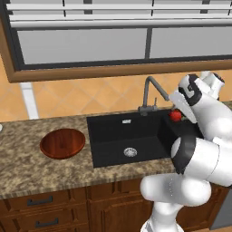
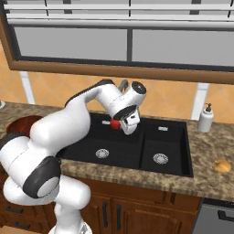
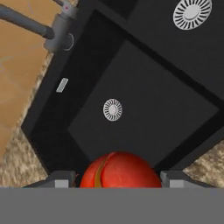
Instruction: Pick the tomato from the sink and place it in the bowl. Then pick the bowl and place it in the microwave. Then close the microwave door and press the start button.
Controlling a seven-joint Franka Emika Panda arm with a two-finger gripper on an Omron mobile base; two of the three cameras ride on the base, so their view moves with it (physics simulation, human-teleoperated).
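gripper [image 3: 118, 183] clamped on tomato [image 3: 119, 171], above the sink [image 1: 108, 136]

Red tomato [image 3: 120, 170] between my hand's [image 3: 118, 179] fingers, lifted above black sink [image 1: 113, 136]. Wooden bowl [image 1: 62, 143] upright on surface, left of sink.

– How is the arm posed?
– It rises from the base, bends at the elbow and reaches forward, wrist angled downward.
– And the gripper [image 2: 119, 123]?
– Its two fingers are closed around a tomato [image 3: 120, 171], lifted in the air.
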